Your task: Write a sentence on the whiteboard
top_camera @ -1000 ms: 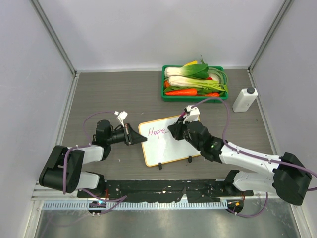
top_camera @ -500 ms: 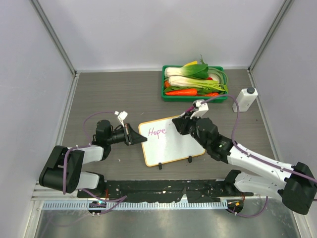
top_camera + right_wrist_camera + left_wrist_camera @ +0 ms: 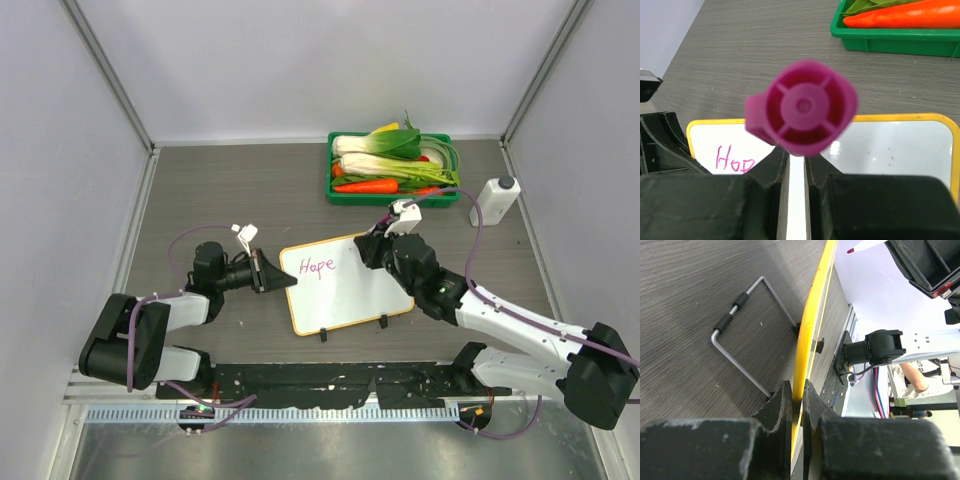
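The whiteboard (image 3: 345, 285), white with an orange-yellow rim, stands in the middle of the table. One pink word, "Hope" (image 3: 317, 266), is written at its upper left; in the right wrist view (image 3: 732, 159) the word is partly hidden. My left gripper (image 3: 280, 278) is shut on the board's left rim (image 3: 807, 335). My right gripper (image 3: 371, 247) is shut on a white marker with a magenta end cap (image 3: 802, 106), held over the board to the right of the word. The marker's tip is visible in the left wrist view.
A green tray (image 3: 392, 192) of vegetables, with carrots (image 3: 366, 185) and leeks, stands at the back right. A white bottle (image 3: 493, 201) stands right of it. The board's wire stand (image 3: 747, 337) is folded out behind the board. Grey walls enclose the table.
My right gripper has moved right and a little away along the board with the marker. The left gripper and the board have not moved.
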Robot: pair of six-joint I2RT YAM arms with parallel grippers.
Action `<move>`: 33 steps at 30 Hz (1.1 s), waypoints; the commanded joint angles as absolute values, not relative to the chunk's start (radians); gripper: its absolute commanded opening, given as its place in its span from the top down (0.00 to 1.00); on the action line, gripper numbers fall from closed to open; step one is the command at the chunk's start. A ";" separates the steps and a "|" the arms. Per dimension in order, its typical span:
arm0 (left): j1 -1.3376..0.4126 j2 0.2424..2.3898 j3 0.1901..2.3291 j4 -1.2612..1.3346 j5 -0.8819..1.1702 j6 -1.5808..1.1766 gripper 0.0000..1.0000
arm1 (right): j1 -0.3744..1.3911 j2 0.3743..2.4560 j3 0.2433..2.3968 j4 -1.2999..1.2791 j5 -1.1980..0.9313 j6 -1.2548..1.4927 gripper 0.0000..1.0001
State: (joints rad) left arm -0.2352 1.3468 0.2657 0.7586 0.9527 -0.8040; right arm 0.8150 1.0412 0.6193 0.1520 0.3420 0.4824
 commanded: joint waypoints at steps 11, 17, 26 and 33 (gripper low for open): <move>-0.235 1.353 0.275 0.703 0.874 -0.767 1.00 | 0.815 1.089 0.652 0.183 0.414 0.469 0.98; -0.235 1.356 0.275 0.703 0.874 -0.767 1.00 | 0.815 1.111 0.641 0.198 0.419 0.474 0.99; -0.236 1.353 0.276 0.698 0.873 -0.765 1.00 | 0.815 1.132 0.629 0.202 0.365 0.472 0.99; -0.235 1.355 0.276 0.698 0.873 -0.765 1.00 | 0.815 1.131 0.604 0.175 0.347 0.476 0.99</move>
State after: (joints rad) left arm -0.2352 1.3472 0.2657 0.7506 0.9512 -0.8066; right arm 0.8162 1.1194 0.6193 0.1940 0.3573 0.4770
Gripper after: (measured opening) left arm 0.086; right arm 0.170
